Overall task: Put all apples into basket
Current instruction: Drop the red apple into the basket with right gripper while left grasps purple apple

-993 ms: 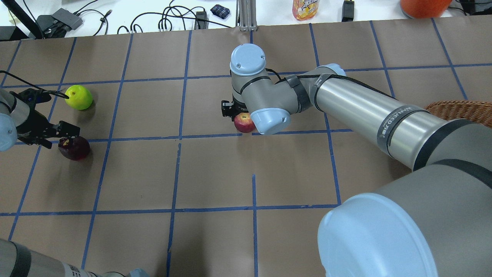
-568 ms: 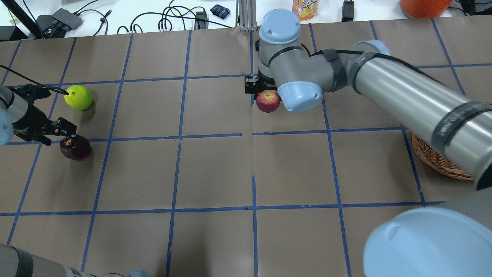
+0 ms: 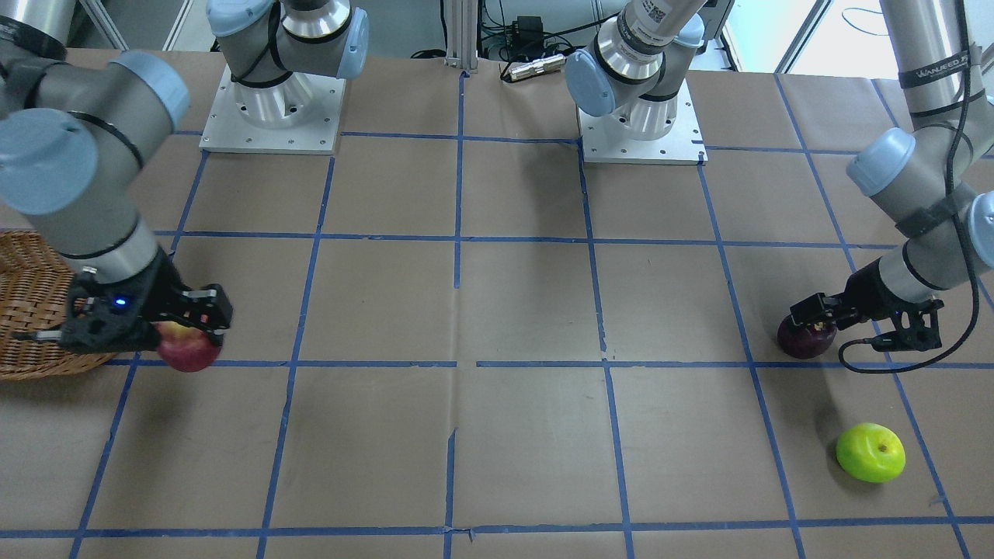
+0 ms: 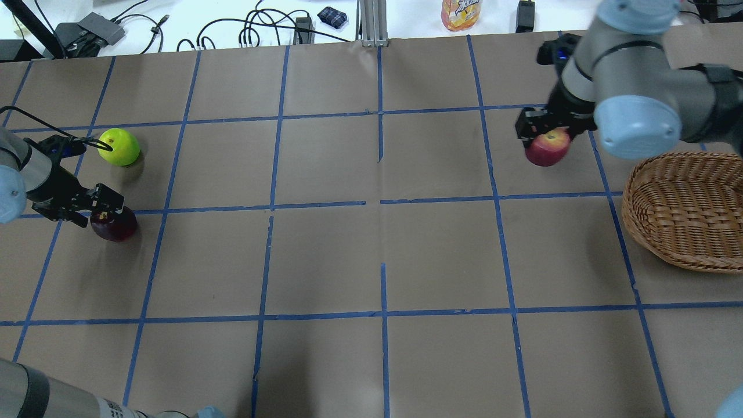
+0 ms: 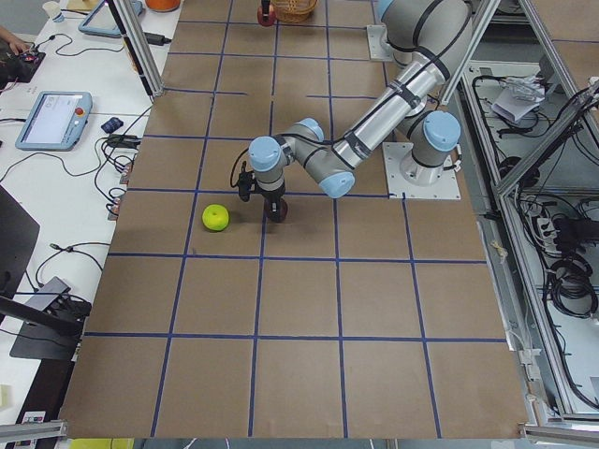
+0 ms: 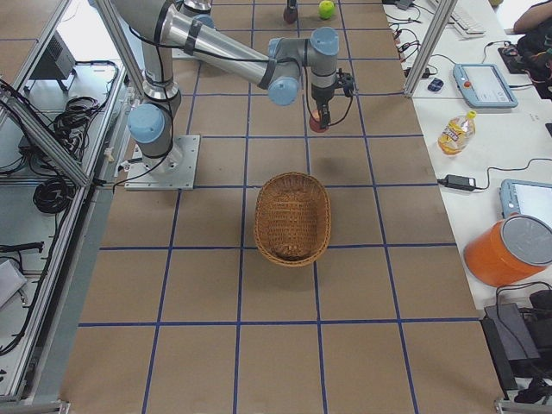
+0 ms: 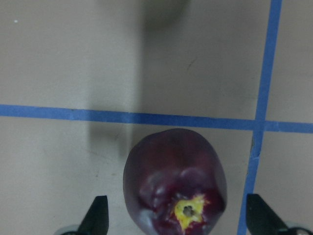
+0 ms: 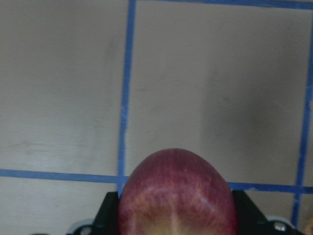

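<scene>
**Red apple gripped short of the basket; left jaws open around the maroon one**

The biggest risk is on the right: letting go too early. The right gripper (image 4: 543,138) carries the round, yellow-streaked red apple (image 4: 547,149), and the wide, shallow oval basket (image 4: 638,191) of woven tan wicker lies off to the gripper's outer side and back toward the robot, near but not beneath it. Released here, the apple would land on the brown paper-covered table (image 4: 325,255) and could roll away. Carried too low, it might clip the rim and nudge the basket.

On the left, the risk is an off-centre squeeze. The round, dark purple-maroon apple (image 7: 176,188) sits on the table between the fingers (image 7: 98,218) of the left gripper (image 4: 103,204). If one finger arrives first, the smooth, curved skin could squirt out sideways — possibly toward the bright lime green apple (image 4: 119,146), which lies on the table a short way beyond this gripper, apart from it.

The right gripper is closed on the red apple; the wrist view shows both fingers pressed against its flanks. The left gripper stands wide open, with a gap on each side of the maroon apple, holding nothing. No apple is in the basket yet.
</scene>
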You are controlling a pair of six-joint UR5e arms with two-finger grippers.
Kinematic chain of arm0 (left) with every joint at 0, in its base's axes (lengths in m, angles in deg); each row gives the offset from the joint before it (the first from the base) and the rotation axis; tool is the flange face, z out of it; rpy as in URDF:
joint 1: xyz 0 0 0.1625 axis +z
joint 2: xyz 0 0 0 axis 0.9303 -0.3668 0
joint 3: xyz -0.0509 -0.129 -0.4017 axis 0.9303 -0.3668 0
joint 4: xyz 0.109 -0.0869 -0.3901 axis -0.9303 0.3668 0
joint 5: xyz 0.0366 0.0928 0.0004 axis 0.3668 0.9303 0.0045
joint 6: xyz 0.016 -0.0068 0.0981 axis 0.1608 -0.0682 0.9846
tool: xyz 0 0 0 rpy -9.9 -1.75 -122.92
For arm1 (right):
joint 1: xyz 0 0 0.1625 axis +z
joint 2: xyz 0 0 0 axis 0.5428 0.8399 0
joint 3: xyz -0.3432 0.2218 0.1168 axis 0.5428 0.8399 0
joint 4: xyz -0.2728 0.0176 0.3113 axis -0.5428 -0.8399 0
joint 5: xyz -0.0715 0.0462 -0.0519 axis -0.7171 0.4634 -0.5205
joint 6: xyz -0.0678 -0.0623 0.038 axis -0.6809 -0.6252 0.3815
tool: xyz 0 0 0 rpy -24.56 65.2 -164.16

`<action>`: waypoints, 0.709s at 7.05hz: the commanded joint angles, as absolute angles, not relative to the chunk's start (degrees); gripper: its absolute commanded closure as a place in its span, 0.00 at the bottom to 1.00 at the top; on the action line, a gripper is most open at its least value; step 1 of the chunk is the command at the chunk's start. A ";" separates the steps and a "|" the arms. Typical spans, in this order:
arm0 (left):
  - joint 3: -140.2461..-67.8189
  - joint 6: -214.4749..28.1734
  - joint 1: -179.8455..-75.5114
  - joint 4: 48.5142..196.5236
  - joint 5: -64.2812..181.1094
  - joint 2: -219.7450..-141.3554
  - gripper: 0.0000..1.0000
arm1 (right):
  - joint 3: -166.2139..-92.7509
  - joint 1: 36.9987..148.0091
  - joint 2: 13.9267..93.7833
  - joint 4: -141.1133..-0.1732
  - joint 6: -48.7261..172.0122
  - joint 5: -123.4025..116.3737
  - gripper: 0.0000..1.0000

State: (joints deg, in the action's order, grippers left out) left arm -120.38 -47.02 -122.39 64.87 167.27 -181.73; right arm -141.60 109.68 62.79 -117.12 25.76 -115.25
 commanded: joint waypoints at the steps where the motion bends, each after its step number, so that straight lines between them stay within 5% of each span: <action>1: -120.20 -46.70 -122.45 62.14 167.31 -183.80 0.00 | -147.04 92.71 64.64 -121.86 3.31 -113.82 0.72; 2: -120.38 -46.78 -122.62 62.14 167.22 -183.81 0.06 | -147.05 86.03 64.21 -122.13 -4.53 -109.64 0.72; 3: -120.03 -46.61 -122.88 62.66 167.31 -183.20 0.54 | -147.05 79.87 62.90 -122.65 -14.00 -106.20 0.70; 4: -119.94 -47.30 -124.11 65.10 167.48 -181.02 0.84 | -146.27 75.89 60.01 -122.92 -19.75 -104.86 0.69; 5: -119.07 -49.48 -126.38 69.22 167.31 -178.56 0.95 | -145.31 72.46 55.98 -125.53 -23.03 -104.76 0.69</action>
State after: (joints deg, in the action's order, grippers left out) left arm -119.78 -47.67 -124.27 65.38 167.38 -181.13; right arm -146.24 77.47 60.11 -123.42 -17.06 -105.89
